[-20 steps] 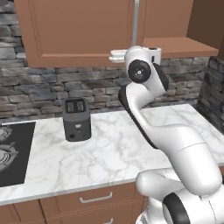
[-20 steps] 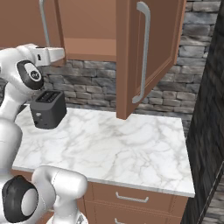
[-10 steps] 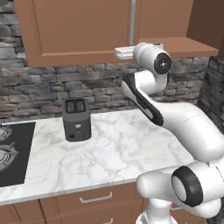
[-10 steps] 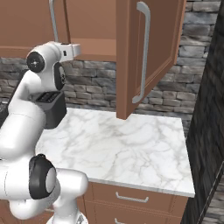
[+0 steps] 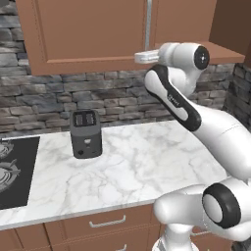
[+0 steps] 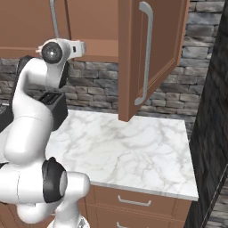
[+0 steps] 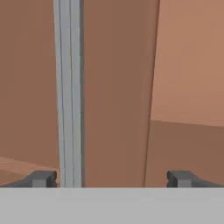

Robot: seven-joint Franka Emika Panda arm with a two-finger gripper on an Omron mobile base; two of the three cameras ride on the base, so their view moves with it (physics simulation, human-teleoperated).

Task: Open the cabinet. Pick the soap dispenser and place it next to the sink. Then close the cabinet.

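The cabinet hangs above the counter; its left door is shut, with a silver bar handle. Its right door stands swung open toward me, handle facing out. My gripper is raised to the cabinet's bottom edge, in front of the lower part of the left door's handle. In the hand view that handle runs upright close in front, above the left fingertip. The gripper is open, with nothing between its fingers. The soap dispenser and the sink are out of view.
A dark toaster stands on the marble counter against the stone wall. A black stovetop lies at the left end. Drawers run below the counter. A dark wall bounds the right side.
The arm's wrist and elbow have swung to the right, while the hand stayed at the cabinet's bottom edge and shifted slightly right. The right door stays open.
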